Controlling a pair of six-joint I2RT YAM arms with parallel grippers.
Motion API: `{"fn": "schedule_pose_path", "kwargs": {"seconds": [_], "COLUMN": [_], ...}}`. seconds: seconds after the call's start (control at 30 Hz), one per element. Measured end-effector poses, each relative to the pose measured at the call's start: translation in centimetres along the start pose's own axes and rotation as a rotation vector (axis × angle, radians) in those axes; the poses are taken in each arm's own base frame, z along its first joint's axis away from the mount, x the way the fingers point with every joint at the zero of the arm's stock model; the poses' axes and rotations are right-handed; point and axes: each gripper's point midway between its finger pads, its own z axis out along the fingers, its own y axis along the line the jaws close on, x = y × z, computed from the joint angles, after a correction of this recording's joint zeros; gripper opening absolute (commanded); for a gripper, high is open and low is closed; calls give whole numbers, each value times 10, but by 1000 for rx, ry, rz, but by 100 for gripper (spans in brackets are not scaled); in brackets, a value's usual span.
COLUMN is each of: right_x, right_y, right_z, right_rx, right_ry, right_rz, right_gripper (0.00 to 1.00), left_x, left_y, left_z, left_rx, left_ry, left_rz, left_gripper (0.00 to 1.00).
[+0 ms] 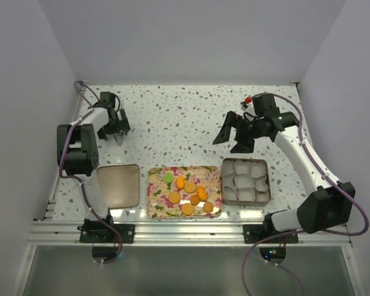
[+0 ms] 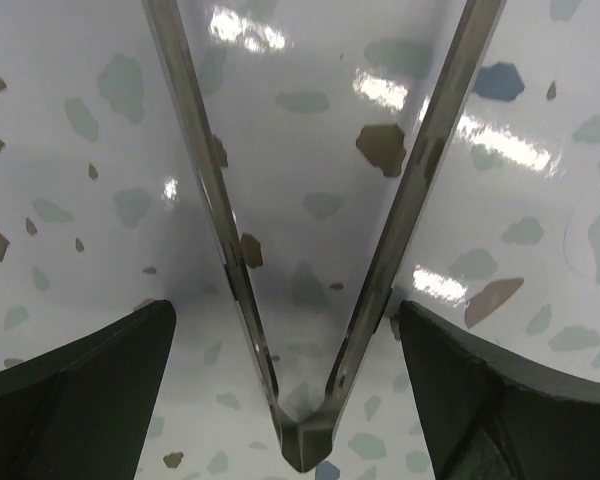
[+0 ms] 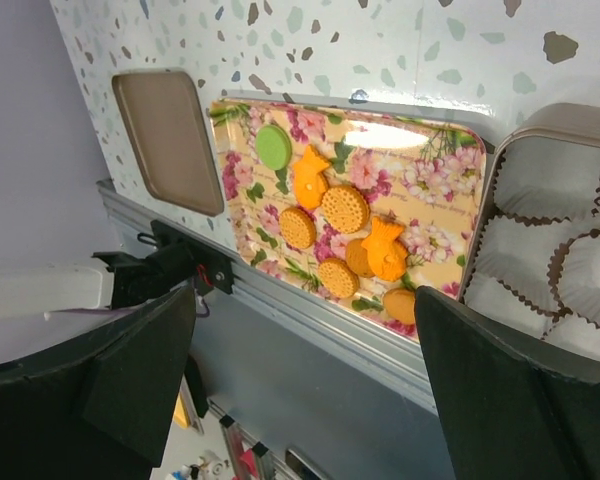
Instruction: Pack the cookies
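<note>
The cookies [image 1: 188, 192], orange with one green, lie on the flowered tray [image 1: 150, 185], below the right gripper [image 1: 232, 137] and toward its arm's base. This gripper hangs above the table with jaws spread wide and nothing in them, its arm bent and its wrist turned inward. The left gripper [image 1: 115, 129] is well apart from them and points down close to the table, with spread metal tongs [image 2: 205, 170] between its fingers [image 2: 90, 380]; we cannot tell if they press them.

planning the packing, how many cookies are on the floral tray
8: the green cookie at the floral tray's far left corner, seven orange cookies scattered across its middle and near right. Two overlap, so another could be hidden.
</note>
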Motion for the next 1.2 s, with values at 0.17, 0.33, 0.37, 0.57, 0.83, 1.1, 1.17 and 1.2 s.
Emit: {"fn": "schedule_pose_path", "kwargs": {"seconds": [0.17,0.33,0.37,0.57,0.83,1.1,1.17,1.2], "right_x": [-8,-17,-18,-19,-24,-45,-49,-50], "right_y": [-5,-5,-5,-5,1,32,40,43], "right_z": [15,23,24,24,25,10,4,1], "right_rx": [19,23,22,22,-3,-84,-109,-118], "right_ry": [30,36,36,35,16,-49,-70,-79], "right_rz": [15,13,11,9,7,-9,-22,-27], "right_gripper": [92,92,92,92,91,91,91,91], "left_x": [-23,-38,-39,-44,-57,-76,-65,-58], "left_y": [-6,-10,-11,-10,-19,-90,-112,-122], "left_z": [12,19,20,20,-15,-126,-152,-166], "left_rx": [16,22,25,34,56,191,245,273], "left_ry": [-28,-53,-59,-69,-34,-178,-193,-198], "left_rz": [-1,8,12,24,75,212,256,277], "left_gripper": [97,68,59,48,59,62,60,57]}}
